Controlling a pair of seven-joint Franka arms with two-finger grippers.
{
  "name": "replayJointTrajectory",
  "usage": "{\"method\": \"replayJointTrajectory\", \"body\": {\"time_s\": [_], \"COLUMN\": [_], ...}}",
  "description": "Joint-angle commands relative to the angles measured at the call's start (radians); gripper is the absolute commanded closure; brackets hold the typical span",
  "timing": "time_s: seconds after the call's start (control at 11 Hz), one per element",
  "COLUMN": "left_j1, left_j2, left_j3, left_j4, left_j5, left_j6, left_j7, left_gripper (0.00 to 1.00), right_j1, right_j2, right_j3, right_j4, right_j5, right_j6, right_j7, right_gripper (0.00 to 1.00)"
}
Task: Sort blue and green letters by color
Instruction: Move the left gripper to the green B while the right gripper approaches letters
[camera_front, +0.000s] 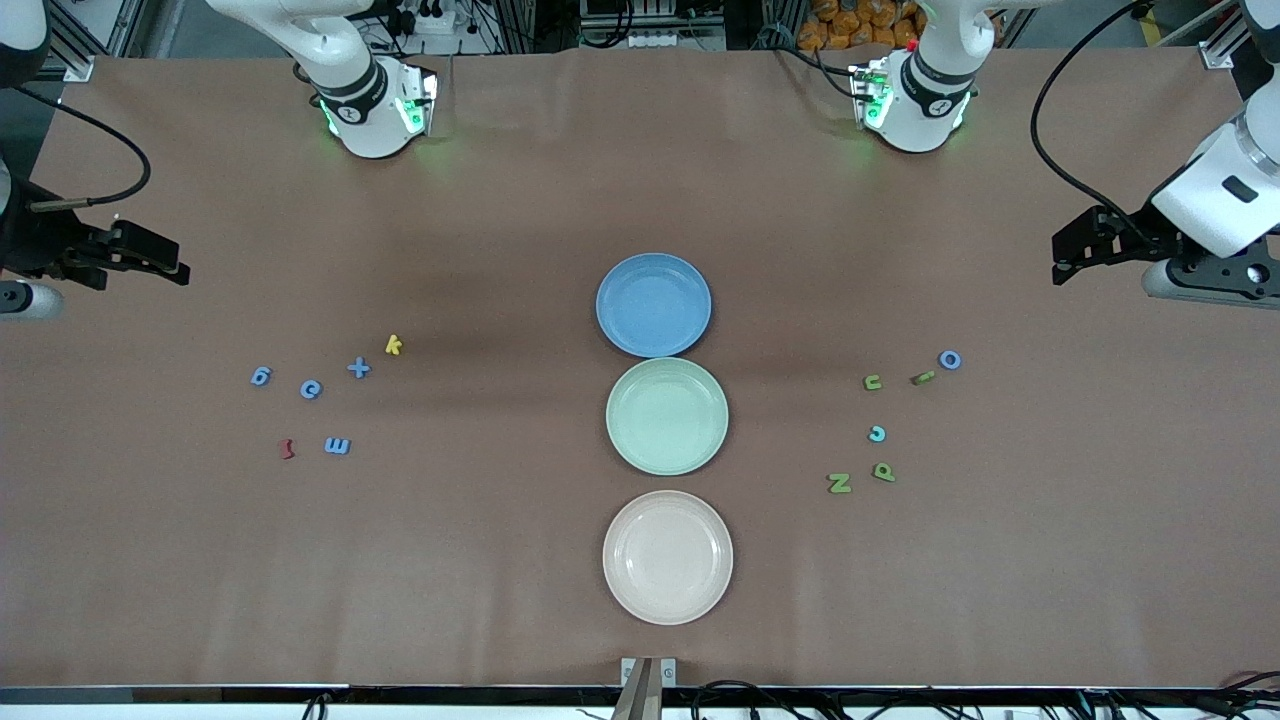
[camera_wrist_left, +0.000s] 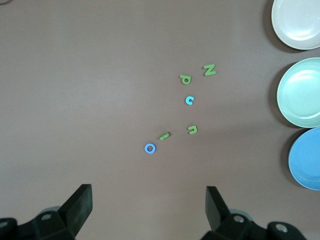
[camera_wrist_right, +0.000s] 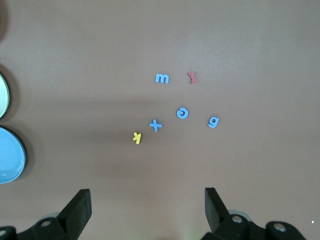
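Periwinkle letters g (camera_front: 260, 376), c (camera_front: 311, 389), plus (camera_front: 358, 368) and m (camera_front: 337, 446) lie toward the right arm's end, and show in the right wrist view around the plus (camera_wrist_right: 155, 125). Toward the left arm's end lie green u (camera_front: 873, 382), i (camera_front: 922, 377), p (camera_front: 884, 471), N (camera_front: 839, 484), and blue o (camera_front: 950, 359) and c (camera_front: 877, 434); the o shows in the left wrist view (camera_wrist_left: 149, 148). My right gripper (camera_front: 165, 262) (camera_wrist_right: 147, 195) and left gripper (camera_front: 1068, 250) (camera_wrist_left: 149, 192) are open and empty, over bare table at their own ends.
A blue plate (camera_front: 653, 268), a pale green plate (camera_front: 667, 372) and a cream plate (camera_front: 667, 505) stand in a row mid-table, the cream one nearest the front camera. A yellow k (camera_front: 394, 345) and a dark red piece (camera_front: 287, 449) lie among the blue letters.
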Motion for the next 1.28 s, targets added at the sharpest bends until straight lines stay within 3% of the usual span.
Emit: {"method": "replayJointTrajectory", "body": {"time_s": [0.0,0.36,0.64,0.91,1.18], "left_j1": [-0.007,-0.005,-0.009,-0.007,-0.005], "left_j2": [0.004,0.010,0.077,0.077,0.079], "left_j3": [0.006,0.005,0.003,-0.014,-0.015], "left_j4": [0.012,0.008,-0.024,-0.188,-0.414], "left_j5": [-0.005,-0.018,-0.021,-0.020,-0.021], "left_j6": [0.001,0.001,0.049,0.177,0.452], "left_j7": [-0.001,-0.001,-0.003,-0.011,-0.018], "left_gripper": [0.00,0.00,0.00,0.00,0.00], "right_j1": [-0.011,-0.011,-0.011,-0.012,0.019], "right_j2": [0.001,0.001,0.001,0.001,0.073], "right_j3": [0.007,0.007,0.007,0.005,-0.035], "right_j4": [0.006,0.006,0.006,0.006,0.106], "right_j5": [0.010,0.010,0.010,0.010,0.030], "right_j6": [0.003,0.003,0.003,0.003,-0.042], "right_j7": [0.010,0.010,0.010,0.010,0.009], "right_gripper": [0.00,0.00,0.00,0.00,0.00]}}
